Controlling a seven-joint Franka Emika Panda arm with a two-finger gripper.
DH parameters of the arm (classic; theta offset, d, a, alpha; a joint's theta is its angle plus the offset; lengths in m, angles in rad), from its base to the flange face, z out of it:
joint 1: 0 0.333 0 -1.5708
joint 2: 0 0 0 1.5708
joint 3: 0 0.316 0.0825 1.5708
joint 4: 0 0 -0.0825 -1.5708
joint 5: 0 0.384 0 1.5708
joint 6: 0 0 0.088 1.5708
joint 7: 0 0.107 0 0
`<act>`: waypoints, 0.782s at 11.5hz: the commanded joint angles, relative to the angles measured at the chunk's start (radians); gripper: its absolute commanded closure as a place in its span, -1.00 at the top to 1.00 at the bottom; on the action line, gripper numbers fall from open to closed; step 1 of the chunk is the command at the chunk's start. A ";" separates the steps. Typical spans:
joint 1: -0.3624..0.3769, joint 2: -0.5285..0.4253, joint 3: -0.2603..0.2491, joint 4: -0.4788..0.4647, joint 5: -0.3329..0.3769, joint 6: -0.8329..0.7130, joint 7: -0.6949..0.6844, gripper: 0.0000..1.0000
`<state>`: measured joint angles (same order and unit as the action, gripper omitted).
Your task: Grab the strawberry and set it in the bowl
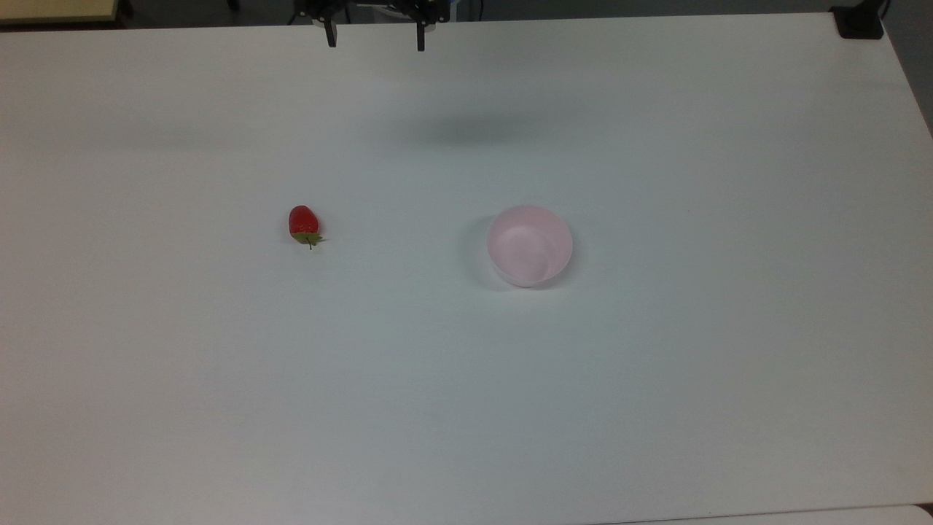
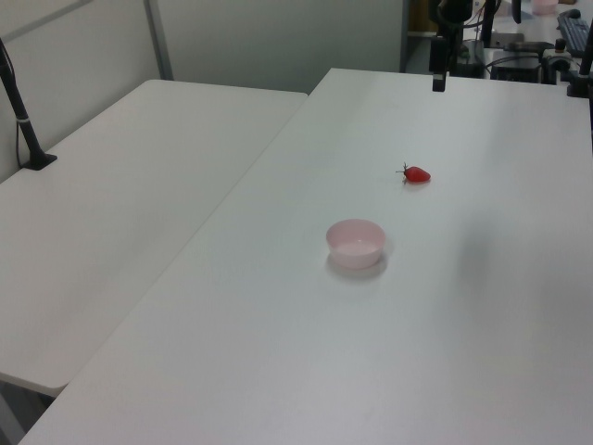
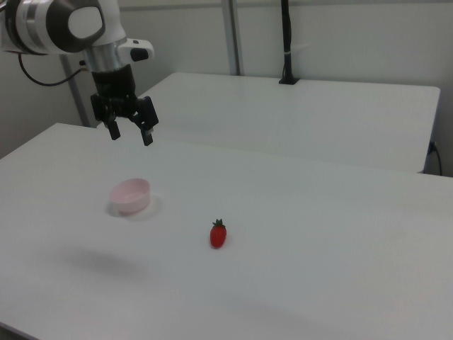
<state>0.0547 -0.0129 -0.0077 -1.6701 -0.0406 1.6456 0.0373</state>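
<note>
A small red strawberry (image 1: 304,224) with a green cap lies on its side on the white table, to the left of centre in the top view; it also appears as the strawberry (image 2: 416,173) and the strawberry (image 3: 218,234). The pale pink bowl (image 1: 530,245) stands empty to its right in the top view, also seen as the bowl (image 2: 356,243) and the bowl (image 3: 131,195). My gripper (image 3: 130,133) hangs open high above the table, well away from both, with nothing between its fingers; its fingertips (image 1: 332,38) show at the top edge of the top view.
The white table (image 1: 466,401) is broad and bare around both objects. A second white table (image 2: 130,204) adjoins it. A black post base (image 1: 860,22) sits at the far right corner in the top view.
</note>
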 commanded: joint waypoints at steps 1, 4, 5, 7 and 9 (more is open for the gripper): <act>0.001 -0.015 -0.003 -0.011 0.021 -0.020 -0.028 1.00; -0.001 -0.015 -0.003 -0.011 0.021 -0.021 -0.028 1.00; -0.001 -0.015 -0.003 -0.011 0.021 -0.021 -0.028 1.00; -0.001 -0.012 -0.005 -0.008 0.021 -0.020 -0.030 1.00; -0.003 -0.001 -0.005 -0.005 0.018 -0.013 -0.042 1.00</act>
<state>0.0547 -0.0124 -0.0077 -1.6728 -0.0405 1.6456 0.0274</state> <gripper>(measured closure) 0.000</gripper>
